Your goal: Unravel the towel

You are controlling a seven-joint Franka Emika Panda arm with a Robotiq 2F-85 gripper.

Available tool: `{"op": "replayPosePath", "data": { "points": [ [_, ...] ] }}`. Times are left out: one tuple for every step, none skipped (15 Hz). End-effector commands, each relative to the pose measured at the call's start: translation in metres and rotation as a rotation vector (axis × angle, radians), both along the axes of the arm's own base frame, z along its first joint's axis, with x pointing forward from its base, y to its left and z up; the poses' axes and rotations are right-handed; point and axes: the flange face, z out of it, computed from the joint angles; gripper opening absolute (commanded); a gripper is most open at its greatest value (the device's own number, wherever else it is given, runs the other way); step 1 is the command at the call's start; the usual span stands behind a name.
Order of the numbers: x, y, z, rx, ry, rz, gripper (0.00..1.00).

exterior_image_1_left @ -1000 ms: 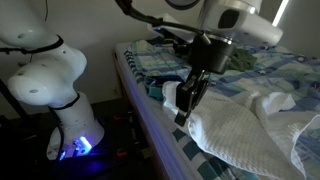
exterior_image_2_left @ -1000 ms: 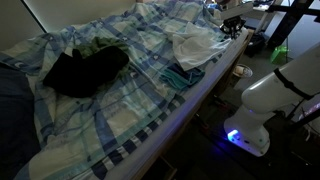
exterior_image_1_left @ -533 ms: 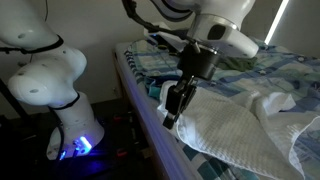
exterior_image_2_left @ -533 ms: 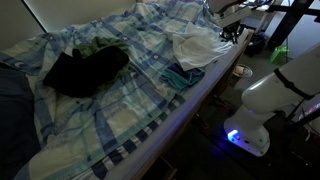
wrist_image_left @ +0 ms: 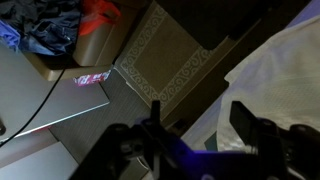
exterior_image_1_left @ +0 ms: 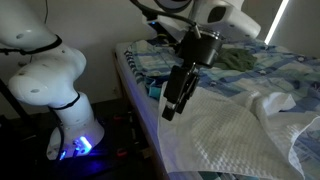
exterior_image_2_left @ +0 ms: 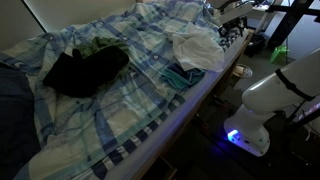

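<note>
The white towel [exterior_image_1_left: 238,135] lies spread over the near side of the bed, reaching its edge. In an exterior view it looks crumpled, as the towel [exterior_image_2_left: 197,45] at the bed's far corner. My gripper [exterior_image_1_left: 168,108] hangs over the towel's corner by the bed's edge, and the gripper [exterior_image_2_left: 230,38] also shows from the other side. In the wrist view the gripper [wrist_image_left: 200,125] has its dark fingers [wrist_image_left: 246,122] well apart with nothing between them. The towel [wrist_image_left: 285,55] shows at the upper right there.
A small teal cloth [exterior_image_1_left: 155,88] [exterior_image_2_left: 182,76] lies on the blue plaid sheet [exterior_image_2_left: 110,110] beside the towel. Dark clothing [exterior_image_2_left: 85,65] sits mid-bed. The white robot base [exterior_image_1_left: 50,85] stands by the bed. Below are a patterned rug [wrist_image_left: 165,55] and a box of clothes [wrist_image_left: 80,35].
The gripper moved toward the bed's edge and rose a little. Its jaws have opened. The towel's corner now lies further out toward that edge.
</note>
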Motion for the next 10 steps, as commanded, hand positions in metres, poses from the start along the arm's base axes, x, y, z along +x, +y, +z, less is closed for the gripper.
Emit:
{"op": "replayPosePath", "data": {
  "points": [
    [0.000, 0.015, 0.033, 0.008, -0.064, 0.027, 1.00],
    [0.002, 0.019, 0.041, 0.016, -0.099, 0.038, 1.00],
    [0.003, 0.024, 0.049, 0.026, -0.130, 0.049, 1.00],
    [0.005, 0.030, 0.056, 0.039, -0.153, 0.060, 1.00],
    [0.006, 0.035, 0.064, 0.050, -0.181, 0.074, 1.00],
    [0.007, 0.041, 0.070, 0.061, -0.200, 0.090, 1.00],
    [0.007, 0.046, 0.075, 0.074, -0.221, 0.102, 1.00],
    [0.007, 0.052, 0.080, 0.088, -0.241, 0.114, 1.00],
    [0.007, 0.057, 0.083, 0.107, -0.258, 0.131, 1.00],
    [0.006, 0.062, 0.086, 0.124, -0.272, 0.140, 1.00]
  ]
}}
